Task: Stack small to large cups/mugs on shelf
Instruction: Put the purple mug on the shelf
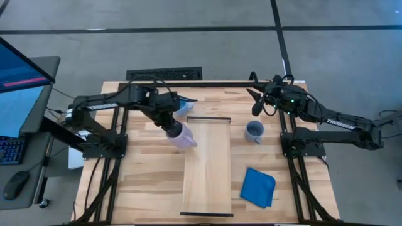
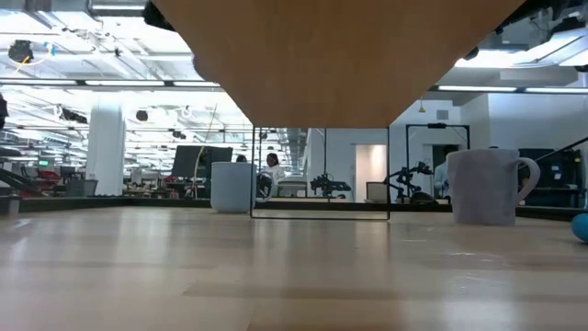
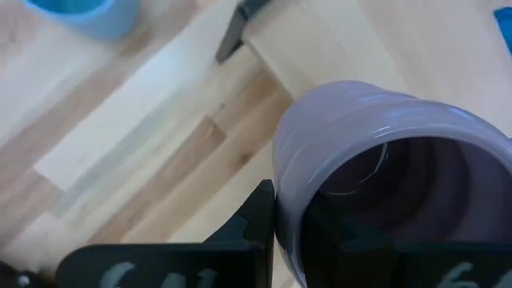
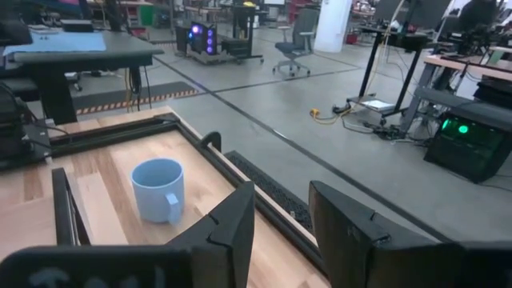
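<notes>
High view: the left hand (image 1: 174, 130) is clamped on the pale purple handled mug (image 1: 184, 136), held at the left edge of the long light-wood shelf board with thin dark rim (image 1: 207, 166), near that board's far end. The bright light blue mug (image 1: 181, 107) stands on the planked wooden desk (image 1: 141, 179) just beyond the left arm's wrist, close to the shelf's far left corner. The grey-blue handled mug (image 1: 254, 131) stands on the desk to the right of the shelf, apart from it. A flat blue cloth (image 1: 258, 187) lies nearer the front, right of the shelf. The right hand (image 1: 255, 102) waits over the desk's far right corner, well clear of the mugs.

Low view: the grey-blue mug (image 2: 484, 187) stands upright at right, handle to the right. The light blue mug (image 2: 232, 187) stands farther back at left. The shelf's underside (image 2: 340, 55) fills the top of the picture.

Left wrist view: dark fingers (image 3: 258, 220) grip the purple mug (image 3: 376, 160), mouth tilted toward the camera; the shelf corner (image 3: 320, 40) lies just beyond it.

Right wrist view: the right hand's fingers (image 4: 236, 216) stand parted, nothing between them; the grey-blue mug (image 4: 158, 189) sits ahead.
</notes>
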Tool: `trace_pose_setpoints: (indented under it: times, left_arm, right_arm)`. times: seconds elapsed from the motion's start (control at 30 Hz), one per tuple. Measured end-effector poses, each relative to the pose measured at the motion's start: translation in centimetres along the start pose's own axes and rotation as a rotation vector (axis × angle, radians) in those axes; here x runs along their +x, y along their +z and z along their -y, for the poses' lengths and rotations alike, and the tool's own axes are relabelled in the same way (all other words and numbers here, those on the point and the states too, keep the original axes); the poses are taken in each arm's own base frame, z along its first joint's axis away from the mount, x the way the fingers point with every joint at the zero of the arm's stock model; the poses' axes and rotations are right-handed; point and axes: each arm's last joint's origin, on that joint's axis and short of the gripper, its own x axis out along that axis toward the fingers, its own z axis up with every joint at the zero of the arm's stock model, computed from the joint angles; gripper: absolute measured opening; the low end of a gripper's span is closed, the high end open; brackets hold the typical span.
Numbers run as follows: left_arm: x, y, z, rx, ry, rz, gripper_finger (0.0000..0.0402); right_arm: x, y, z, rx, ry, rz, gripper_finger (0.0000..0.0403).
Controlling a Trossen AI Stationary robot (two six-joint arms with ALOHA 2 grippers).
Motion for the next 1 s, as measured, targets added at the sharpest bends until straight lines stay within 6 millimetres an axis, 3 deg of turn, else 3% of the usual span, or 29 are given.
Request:
trace_pose_setpoints:
  times: [0.37, 0.6, 1.0]
  left_arm:
    - [0.0, 3.6, 3.3, 0.055, 0.055, -0.029, 0.0018]
    - [-0.1, 5.6, 4.8, -0.001, 0.111, 0.068, 0.0018]
    - [0.3, 5.3, 5.7, -0.221, 0.102, 0.076, 0.0018]
  right_arm:
    - [0.0, 0.0, 0.0, -0.001, 0.002, -0.001, 0.0143]
    - [0.0, 0.0, 0.0, -0.001, 0.002, -0.001, 0.0143]
    - [0.0, 0.0, 0.0, 0.000, 0.002, -0.001, 0.0143]
